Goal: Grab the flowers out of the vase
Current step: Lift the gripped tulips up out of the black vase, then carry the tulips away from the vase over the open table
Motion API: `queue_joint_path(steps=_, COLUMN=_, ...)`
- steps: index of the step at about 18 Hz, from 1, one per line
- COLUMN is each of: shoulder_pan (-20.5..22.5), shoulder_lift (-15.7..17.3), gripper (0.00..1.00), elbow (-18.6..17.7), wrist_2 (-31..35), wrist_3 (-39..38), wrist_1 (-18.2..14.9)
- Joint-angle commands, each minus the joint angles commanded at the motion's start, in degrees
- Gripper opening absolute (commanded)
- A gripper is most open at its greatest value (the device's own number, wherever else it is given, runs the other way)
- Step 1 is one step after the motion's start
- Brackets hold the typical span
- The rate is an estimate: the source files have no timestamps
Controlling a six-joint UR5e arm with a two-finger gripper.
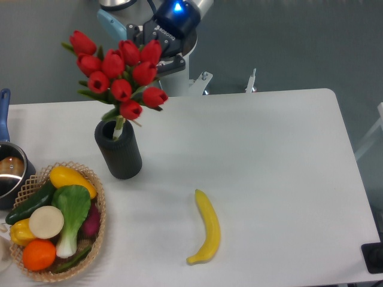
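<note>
White lettering on my wrist is too small to read. Red flowers [119,72] stand with stems in the black ribbed vase [118,149]. My pincer [157,63] sits behind the buds; I cannot tell its opening.

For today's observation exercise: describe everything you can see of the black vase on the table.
The vase is a matte black ribbed cylinder with a round open mouth, standing on the white table near its left side. Green stems of the red tulip flowers sit in its mouth. A woven basket of vegetables lies just in front, apparently not touching. The gripper is hidden behind the blooms.
</note>
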Motion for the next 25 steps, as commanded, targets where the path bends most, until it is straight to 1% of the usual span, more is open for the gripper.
queue_joint_path(steps=1, shoulder_pan=1.14, shoulder_lift=-0.53, gripper=0.0, elbow=0.27, wrist_2=0.09, wrist_3=0.62, wrist_1=0.35)
queue_joint_path(steps=3, shoulder_pan=3.6, shoulder_lift=-1.93, gripper=0.0, elbow=1.84, wrist_2=0.53, wrist_3=4.73, wrist_1=0.53)
queue_joint_path(steps=4, shoulder_pan=4.05, shoulder_lift=-3.16, gripper=0.0, elbow=2.2, wrist_2=2.62, wrist_3=7.8, wrist_1=0.62)
queue_joint_path(steps=6, shoulder_pan=3.96, shoulder_lift=-4.39, gripper=0.0, elbow=2.99, wrist_2=13.22, wrist_3=13.34, wrist_1=0.53)
queue_joint_path(steps=7, shoulder_pan=4.22, shoulder_lift=-5.7, gripper=0.0, elbow=2.99, wrist_2=17.8, wrist_3=14.84, wrist_1=0.53)
queue_joint_path(steps=8, shoulder_pan=4.49, shoulder_lift=-7.11, gripper=0.0, elbow=2.64, wrist_2=21.24, wrist_3=16.16, wrist_1=0.44)
queue_joint_path(steps=10, shoulder_pan=4.93, shoulder_lift=-7.91, gripper=0.0, elbow=2.03, wrist_2=27.31, wrist_3=18.63, wrist_1=0.27)
queue_joint_path(steps=11, shoulder_pan=5.71, shoulder_lift=-8.09, gripper=0.0, elbow=2.03, wrist_2=29.25, wrist_3=18.64, wrist_1=0.27)
queue_joint_path(steps=12, shoulder_pan=6.24, shoulder_lift=-8.44, gripper=0.0, elbow=2.46, wrist_2=29.79, wrist_3=18.73, wrist_1=0.27)
queue_joint_path(steps=14, shoulder_pan=6.95, shoulder_lift=-11.5, gripper=0.0, elbow=3.6, wrist_2=30.76, wrist_3=19.43, wrist_1=0.18)
queue_joint_path(steps=15, shoulder_pan=7.04, shoulder_lift=-12.39, gripper=0.0, elbow=4.65, wrist_2=32.94, wrist_3=20.04, wrist_1=0.01)
queue_joint_path(steps=17, shoulder_pan=6.52, shoulder_lift=-15.45, gripper=0.0, elbow=6.85, wrist_2=39.78, wrist_3=19.87, wrist_1=-0.08)
queue_joint_path(steps=19, shoulder_pan=5.02, shoulder_lift=-19.67, gripper=0.0, elbow=8.96, wrist_2=44.02, wrist_3=20.13, wrist_1=0.09)
queue_joint_path(steps=22, shoulder_pan=1.25, shoulder_lift=-25.38, gripper=0.0, elbow=14.93, wrist_2=52.62, wrist_3=19.61, wrist_1=-0.52)
queue_joint_path(steps=24, shoulder_pan=-1.65, shoulder_lift=-27.85, gripper=0.0, elbow=17.57, wrist_2=57.99, wrist_3=18.73, wrist_1=-0.79)
queue_joint_path(steps=25, shoulder_pan=-2.1, shoulder_lift=-28.56, gripper=0.0, elbow=18.45, wrist_2=60.01, wrist_3=18.38, wrist_1=-1.57)
